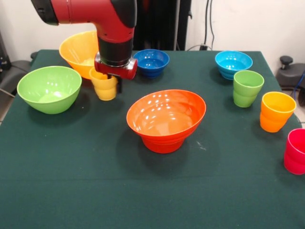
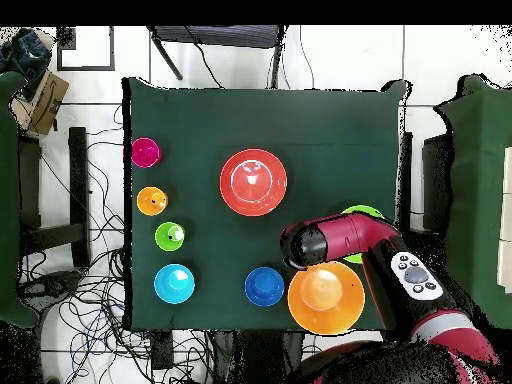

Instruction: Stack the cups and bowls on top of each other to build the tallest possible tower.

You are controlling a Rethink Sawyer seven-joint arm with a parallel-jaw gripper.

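My gripper (image 1: 114,87) is partly open at the rim of the yellow cup (image 1: 105,88), which is slightly tilted just in front of the large yellow bowl (image 1: 80,50). The tower (image 1: 166,117) is a wide orange bowl on a smaller orange bowl at the table's middle; it also shows in the overhead view (image 2: 253,182). The green bowl (image 1: 49,88) stands at the left and the dark blue bowl (image 1: 151,62) behind the gripper. The light blue bowl (image 1: 233,63), green cup (image 1: 247,88), orange-yellow cup (image 1: 276,111) and pink-red cup (image 1: 296,151) line the right side. In the overhead view the arm (image 2: 335,240) hides the gripper and the yellow cup.
The green table cloth (image 1: 86,181) reaches to the front edge. Black robot equipment and cables stand behind the table's far edge. In the overhead view chairs and cables surround the table (image 2: 330,120).
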